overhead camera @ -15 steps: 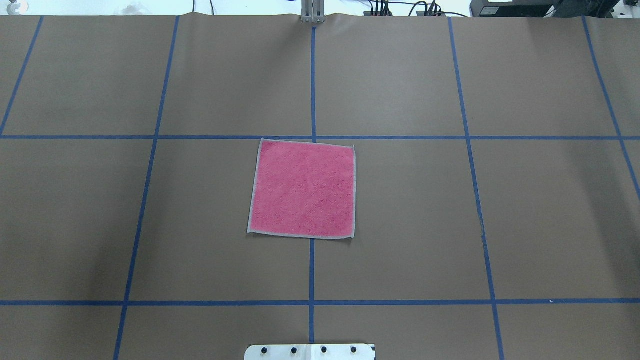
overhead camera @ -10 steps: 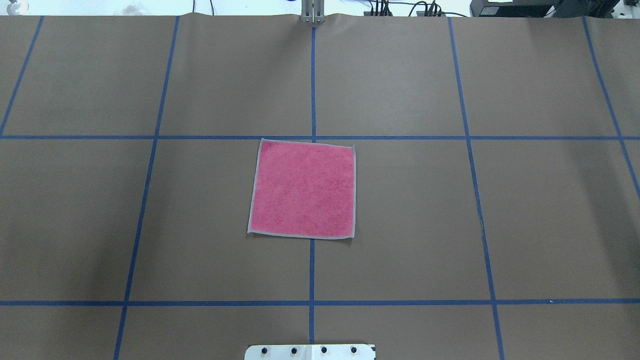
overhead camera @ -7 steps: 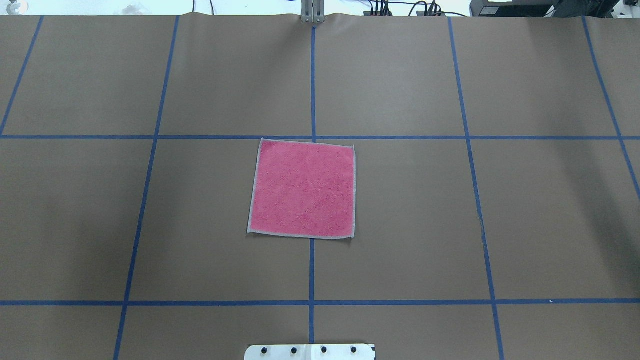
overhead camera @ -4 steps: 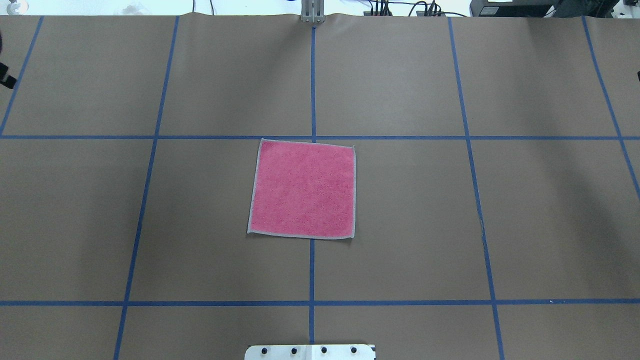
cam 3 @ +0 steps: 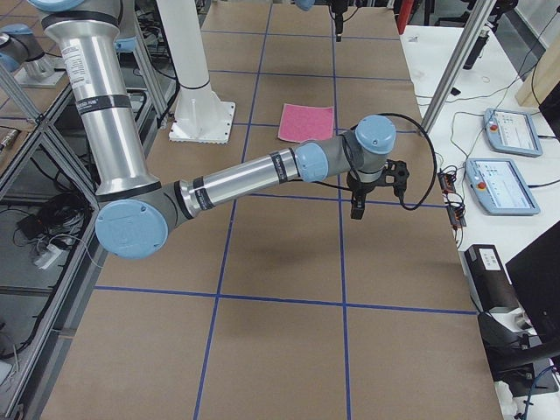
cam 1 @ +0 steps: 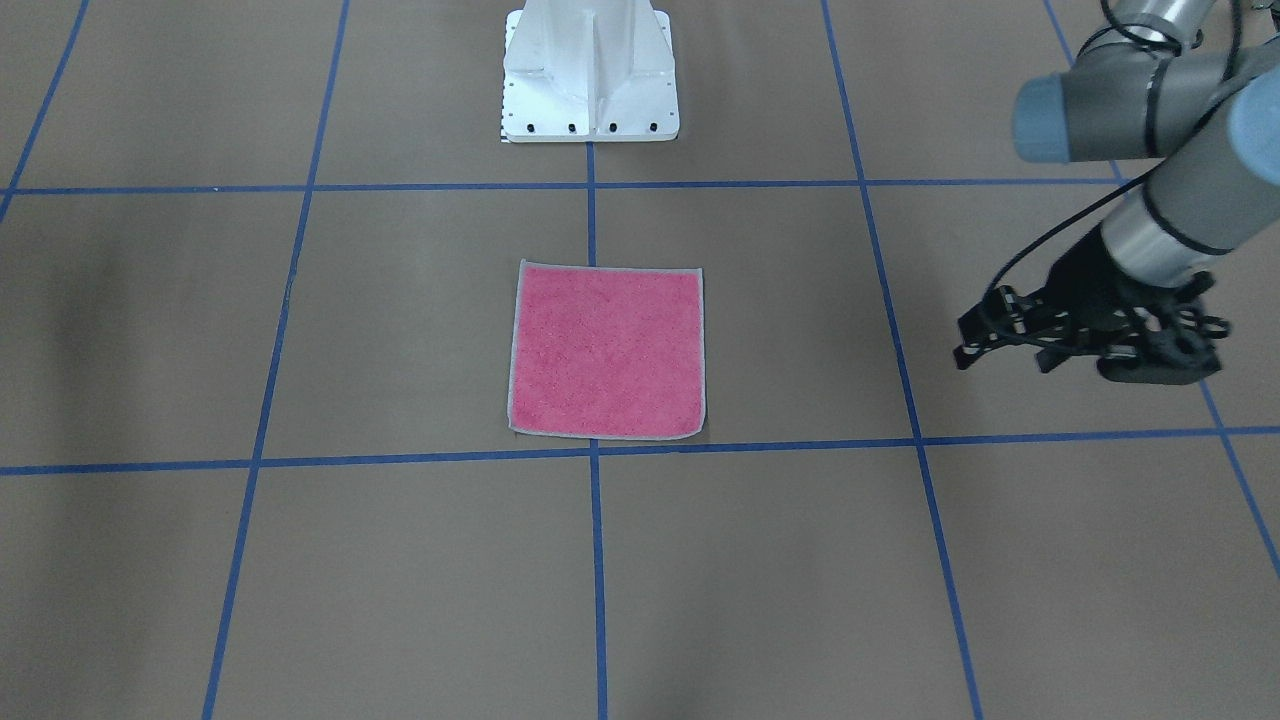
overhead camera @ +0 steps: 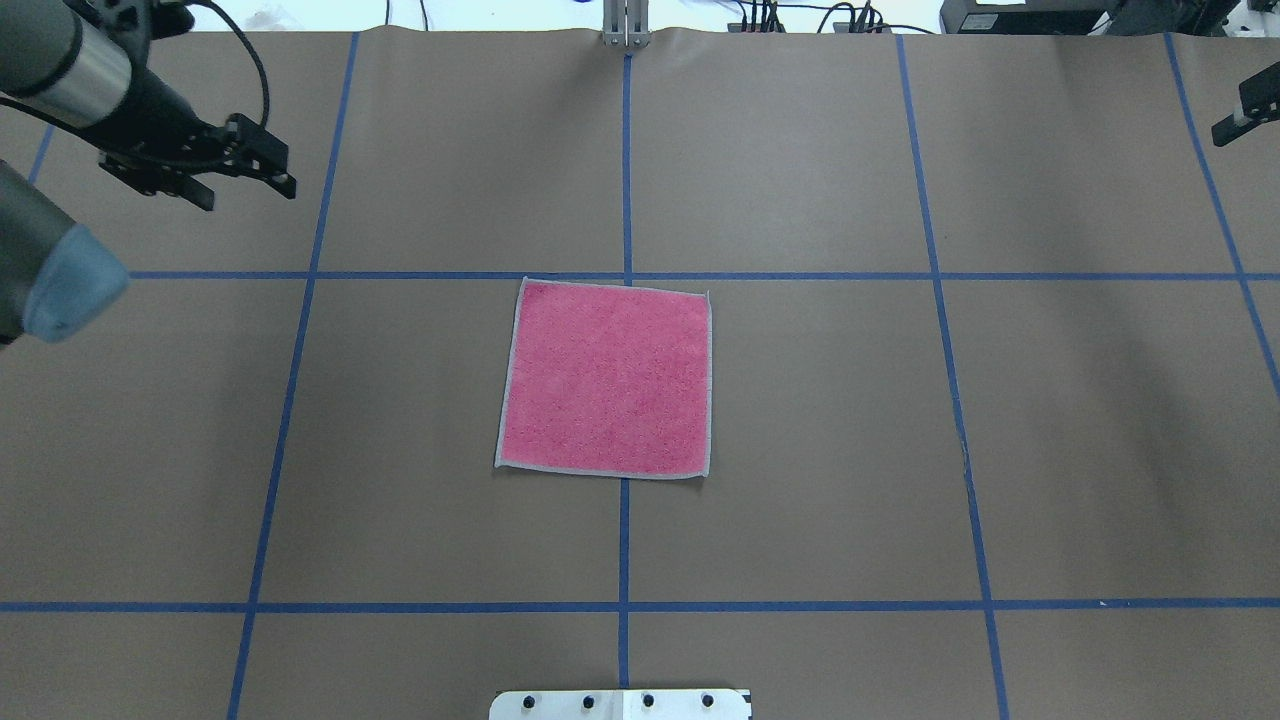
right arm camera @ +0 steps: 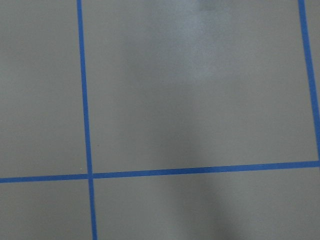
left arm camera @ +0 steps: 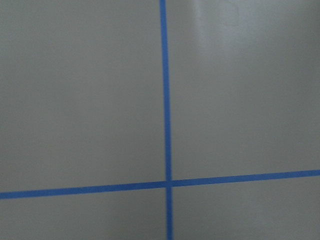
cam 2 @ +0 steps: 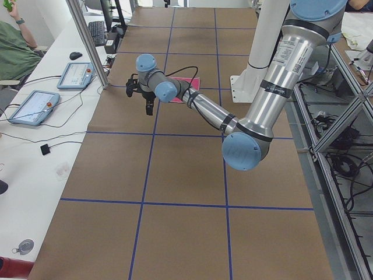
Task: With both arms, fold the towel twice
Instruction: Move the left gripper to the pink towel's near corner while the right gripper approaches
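The towel [overhead camera: 607, 377] lies flat in the middle of the table, pink face up, with its pale grey border all round; it also shows in the front view [cam 1: 607, 350] and the right side view [cam 3: 307, 122]. My left gripper [overhead camera: 248, 195] hovers open and empty over the far left of the table, well clear of the towel; it also shows in the front view [cam 1: 1005, 358]. My right gripper [overhead camera: 1243, 112] only pokes in at the far right edge, but its jaws are open. Both wrist views show only brown paper and blue tape.
The table is covered in brown paper [overhead camera: 800, 450] with a blue tape grid. The white pedestal base [cam 1: 590, 75] stands at the robot's edge. A metal post [overhead camera: 625, 25] stands at the far edge. Teach pendants [cam 3: 507, 157] lie on side benches.
Both arms have come into the overhead view, the left from the far left edge, the right just at the far right edge. The towel has not moved.
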Controlling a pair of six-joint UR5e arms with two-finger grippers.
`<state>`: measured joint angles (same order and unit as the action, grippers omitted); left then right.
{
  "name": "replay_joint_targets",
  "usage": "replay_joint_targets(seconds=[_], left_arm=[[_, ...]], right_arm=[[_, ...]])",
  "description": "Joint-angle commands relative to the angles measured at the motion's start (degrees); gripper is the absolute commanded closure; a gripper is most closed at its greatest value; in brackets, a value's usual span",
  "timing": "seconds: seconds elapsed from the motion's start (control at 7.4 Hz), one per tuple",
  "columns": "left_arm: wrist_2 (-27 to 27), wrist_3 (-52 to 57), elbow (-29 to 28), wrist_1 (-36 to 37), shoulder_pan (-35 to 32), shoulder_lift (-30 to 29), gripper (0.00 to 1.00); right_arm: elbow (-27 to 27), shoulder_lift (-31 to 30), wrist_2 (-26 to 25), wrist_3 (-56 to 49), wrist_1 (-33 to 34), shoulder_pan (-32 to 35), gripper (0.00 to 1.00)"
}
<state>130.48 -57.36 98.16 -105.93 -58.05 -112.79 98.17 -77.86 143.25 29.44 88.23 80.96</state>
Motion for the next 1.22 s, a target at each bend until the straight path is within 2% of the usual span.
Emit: replay_joint_targets(seconds=[0.0, 0.27, 0.54, 0.68, 0.81, 1.08], left_arm=[[-8.7, -25.2, 0.5, -13.2, 10.2, -0.1, 0.0], [-12.5, -34.9, 3.7, -15.2, 15.7, 0.2, 0.0], [-21.1, -35.9, 4.0, -15.0, 24.6, 1.4, 0.0], [-22.4, -36.7, 3.9, -15.0, 27.2, 1.3, 0.0], [-22.5, -37.7, 3.8, -15.0, 28.5, 1.1, 0.0], [-22.5, -37.7, 3.1, -15.0, 30.8, 0.9, 0.0]], right_arm=[[0.2, -4.7, -0.1, 13.0, -18.5, -3.7, 0.0], [0.2, -6.3, -2.1, 33.0, -35.0, -10.8, 0.0], [1.4, -5.7, -3.8, 49.9, -42.0, -19.0, 0.0], [1.6, -5.7, -6.4, 52.3, -45.5, -22.5, 0.0], [1.6, -5.6, -8.4, 53.1, -46.2, -25.5, 0.0], [2.7, -5.1, -8.9, 53.5, -46.3, -28.6, 0.0]])
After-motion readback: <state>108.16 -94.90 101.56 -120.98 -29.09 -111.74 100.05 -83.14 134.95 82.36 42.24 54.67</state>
